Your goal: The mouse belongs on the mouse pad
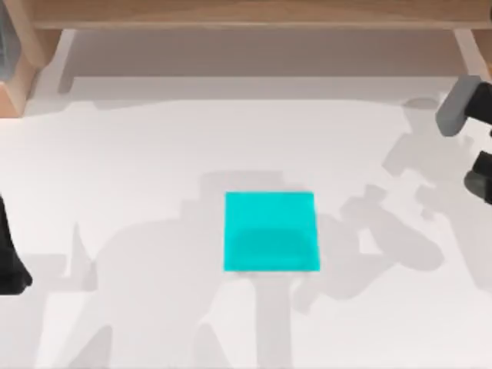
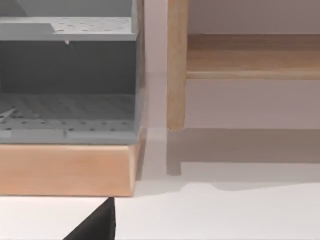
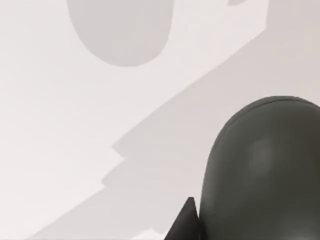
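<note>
Right tool [image 1: 470, 142] holds the mouse [image 1: 459, 105] lifted at far right, well apart from the bare mouse pad [image 1: 270, 232]; carry and placement remain.

Beside the counter's [image 1: 154, 154] left edge, the left arm [image 1: 9, 257] is a plain matte black bulk with no markings. At the right edge, the right arm [image 1: 480, 173] shows rounded black segments; a black pointed part [image 3: 186, 222] shows in its wrist view.

Bright, even light; soft grey arm shadows spread across the white table [image 1: 154, 154].
</note>
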